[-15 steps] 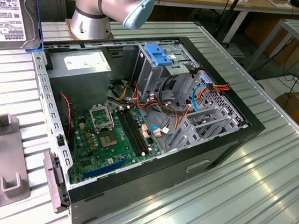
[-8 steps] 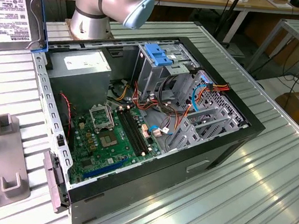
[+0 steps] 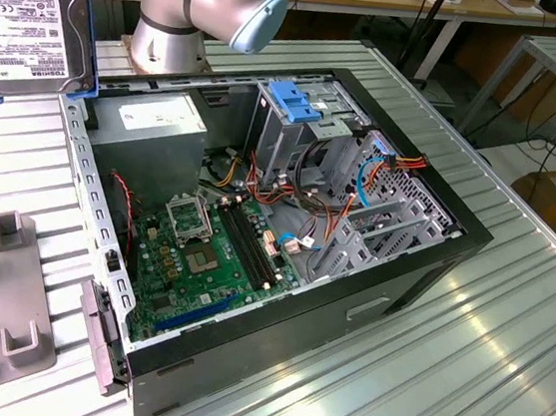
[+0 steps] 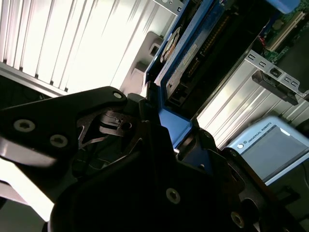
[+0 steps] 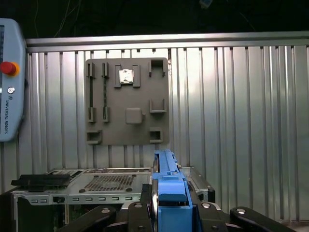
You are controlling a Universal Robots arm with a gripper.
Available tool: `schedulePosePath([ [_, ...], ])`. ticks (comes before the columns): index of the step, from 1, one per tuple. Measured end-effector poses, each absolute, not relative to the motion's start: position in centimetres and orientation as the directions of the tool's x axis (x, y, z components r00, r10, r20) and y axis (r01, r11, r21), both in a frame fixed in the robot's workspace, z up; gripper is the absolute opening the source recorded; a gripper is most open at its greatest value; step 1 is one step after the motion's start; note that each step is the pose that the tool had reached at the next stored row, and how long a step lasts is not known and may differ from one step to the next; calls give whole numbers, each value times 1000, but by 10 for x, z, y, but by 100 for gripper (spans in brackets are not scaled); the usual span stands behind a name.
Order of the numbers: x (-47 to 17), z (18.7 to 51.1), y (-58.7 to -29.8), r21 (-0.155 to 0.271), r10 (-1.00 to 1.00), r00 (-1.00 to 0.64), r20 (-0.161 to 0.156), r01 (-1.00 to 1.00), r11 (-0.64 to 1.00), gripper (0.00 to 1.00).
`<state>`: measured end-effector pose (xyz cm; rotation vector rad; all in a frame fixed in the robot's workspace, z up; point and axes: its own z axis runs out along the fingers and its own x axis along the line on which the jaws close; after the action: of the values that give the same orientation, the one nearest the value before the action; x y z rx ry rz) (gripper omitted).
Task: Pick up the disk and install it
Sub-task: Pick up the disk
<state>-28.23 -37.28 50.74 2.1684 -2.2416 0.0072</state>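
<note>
Big stuff first: ribbed metal table (image 3: 500, 374), with the open case (image 3: 397, 312) lying on it, a fair way off from my gripper (image 5: 171, 215). A grey plate (image 5: 128, 104) with little holders sits on the table out past the disk's far end, and the pendant (image 5: 9, 77) is off to one side of that. Inside the case, the cage (image 3: 281, 138) with the blue latch (image 3: 292, 102) on top is well apart from me. I'd guess that's where this thing goes.

The disk (image 3: 23, 18) is up in the air, clear of the table, label facing out in the exterior view. My gripper is closed onto its blue bracket, jaws clamped either side of the edge. Both wrist views show it sticking out from between them.

So the pick looks done and I reckon I'm in the carry part, install not started. Next bit calls for getting the disk across to the cage, squared up with its opening, and not snagging the cables (image 3: 367, 178) right beside it. Looks like a snug fit.
</note>
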Motion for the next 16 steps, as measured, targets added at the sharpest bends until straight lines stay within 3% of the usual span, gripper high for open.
schedulePosePath([
  [16, -263, 503, -373, 12, -999, -35, 20, -999, 36, 37],
])
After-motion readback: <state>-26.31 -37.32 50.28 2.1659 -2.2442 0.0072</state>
